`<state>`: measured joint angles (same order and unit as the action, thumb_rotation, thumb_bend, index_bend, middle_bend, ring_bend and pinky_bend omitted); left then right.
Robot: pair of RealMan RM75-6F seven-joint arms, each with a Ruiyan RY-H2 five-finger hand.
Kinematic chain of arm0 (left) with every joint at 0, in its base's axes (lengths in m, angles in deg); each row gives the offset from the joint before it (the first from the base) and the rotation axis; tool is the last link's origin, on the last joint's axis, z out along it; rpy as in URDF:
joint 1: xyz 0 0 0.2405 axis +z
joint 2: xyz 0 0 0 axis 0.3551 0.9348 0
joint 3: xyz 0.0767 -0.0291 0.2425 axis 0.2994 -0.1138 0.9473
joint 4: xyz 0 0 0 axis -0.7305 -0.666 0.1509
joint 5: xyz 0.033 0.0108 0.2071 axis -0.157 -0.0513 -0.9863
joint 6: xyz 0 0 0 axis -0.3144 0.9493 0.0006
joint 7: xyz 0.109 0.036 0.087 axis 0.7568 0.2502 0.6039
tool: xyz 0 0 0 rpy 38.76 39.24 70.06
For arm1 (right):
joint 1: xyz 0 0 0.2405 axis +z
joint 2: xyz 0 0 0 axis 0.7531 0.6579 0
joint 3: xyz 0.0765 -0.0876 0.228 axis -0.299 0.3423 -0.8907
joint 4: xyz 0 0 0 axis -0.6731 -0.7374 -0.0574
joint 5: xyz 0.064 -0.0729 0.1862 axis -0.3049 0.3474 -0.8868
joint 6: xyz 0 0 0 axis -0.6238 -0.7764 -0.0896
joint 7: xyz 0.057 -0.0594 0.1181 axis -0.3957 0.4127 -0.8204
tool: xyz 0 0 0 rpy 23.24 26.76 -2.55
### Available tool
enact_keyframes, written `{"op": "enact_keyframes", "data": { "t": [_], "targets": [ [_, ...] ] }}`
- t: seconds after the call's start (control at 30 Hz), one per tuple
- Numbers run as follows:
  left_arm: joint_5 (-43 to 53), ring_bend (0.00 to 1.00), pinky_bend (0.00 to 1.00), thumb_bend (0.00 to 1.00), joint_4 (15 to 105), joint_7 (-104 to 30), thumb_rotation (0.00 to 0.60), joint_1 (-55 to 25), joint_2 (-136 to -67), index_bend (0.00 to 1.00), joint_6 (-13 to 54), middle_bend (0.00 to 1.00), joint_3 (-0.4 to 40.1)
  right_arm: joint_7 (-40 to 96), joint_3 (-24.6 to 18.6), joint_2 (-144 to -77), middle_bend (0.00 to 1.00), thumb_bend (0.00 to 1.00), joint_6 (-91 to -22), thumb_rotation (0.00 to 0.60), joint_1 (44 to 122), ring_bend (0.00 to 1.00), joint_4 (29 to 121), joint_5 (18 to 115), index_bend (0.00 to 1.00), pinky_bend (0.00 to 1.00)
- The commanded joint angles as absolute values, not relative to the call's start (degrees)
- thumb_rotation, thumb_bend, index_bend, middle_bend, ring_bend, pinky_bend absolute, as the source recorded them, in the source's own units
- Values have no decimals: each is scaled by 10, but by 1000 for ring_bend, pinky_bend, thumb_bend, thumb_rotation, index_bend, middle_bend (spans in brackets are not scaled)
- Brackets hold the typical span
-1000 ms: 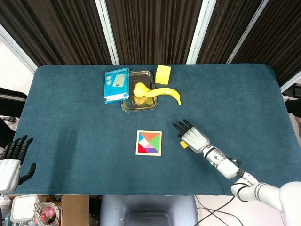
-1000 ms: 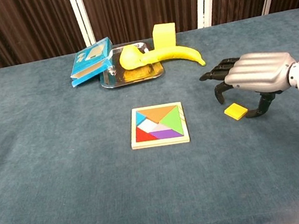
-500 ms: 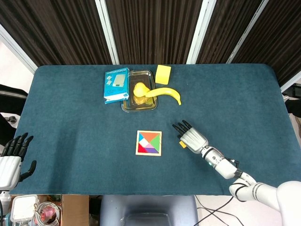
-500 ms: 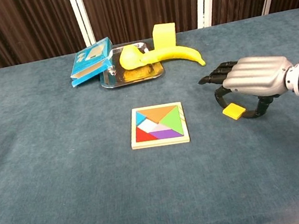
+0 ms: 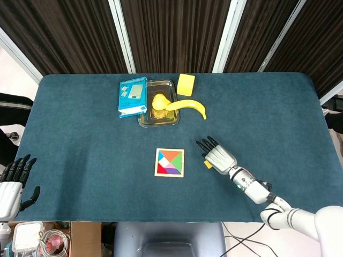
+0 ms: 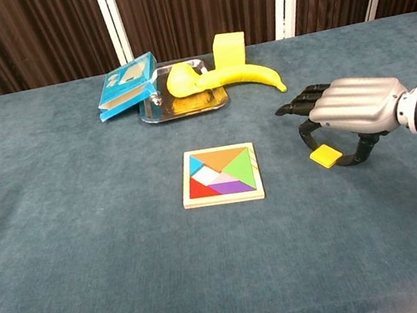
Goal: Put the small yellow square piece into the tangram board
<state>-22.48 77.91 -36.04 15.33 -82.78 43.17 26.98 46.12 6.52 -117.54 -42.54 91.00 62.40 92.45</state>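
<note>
Right hand [image 5: 218,156], from the head camera, hangs palm-down over the cloth toward the table's near edge, right of the tangram board [image 5: 170,163]. Only a sliver of the small yellow square piece [image 5: 207,164] peeks out at the hand's board-side edge; the rest is hidden beneath the palm, so from this view I cannot tell whether the fingers touch it. The left hand [image 5: 15,182] sits off the near-left corner, fingers apart and empty, far from the piece, so the right hand is plainly the nearer one.

From the chest camera, the right hand [image 6: 348,112] arches over the piece [image 6: 326,156], dark fingers in front and thumb curled behind, index finger and thumb closed on it. The piece appears to lie flat on the cloth. The board [image 6: 221,175] lies well apart, near the table's middle; its empty slot is hard to make out.
</note>
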Motion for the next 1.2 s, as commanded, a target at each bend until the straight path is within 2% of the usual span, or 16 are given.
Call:
{"op": "enact_keyframes", "data": {
  "t": [0.03, 0.33, 0.53, 0.7, 0.87, 1.2],
  "targets": [
    [-225, 0, 107, 422, 781, -358, 600, 153, -828, 0, 432, 0, 270, 463, 65, -1176, 53, 441, -426, 600, 910, 0, 625, 923, 640, 0],
    [-218, 0, 107, 422, 778, -359, 600, 149, -828, 0, 424, 0, 265, 449, 54, -1159, 74, 450, -460, 600, 908, 0, 655, 926, 668, 0],
    [-216, 0, 107, 422, 781, -354, 600, 148, -827, 0, 424, 0, 263, 474, 16, -1157, 81, 450, -460, 600, 931, 0, 707, 908, 668, 0],
    [-220, 0, 107, 422, 783, -355, 600, 153, -826, 0, 430, 0, 266, 531, -21, -1183, 85, 450, -430, 600, 970, 0, 738, 877, 668, 0],
    [-225, 0, 106, 423, 783, -360, 600, 157, -822, 0, 438, 0, 268, 607, -54, -1233, 85, 450, -382, 600, 1012, 0, 726, 809, 668, 0],
    [-233, 0, 106, 423, 784, -372, 600, 157, -816, 0, 437, 0, 272, 675, -44, -1291, 85, 450, -371, 600, 1038, 0, 695, 755, 668, 0]
  ]
}}
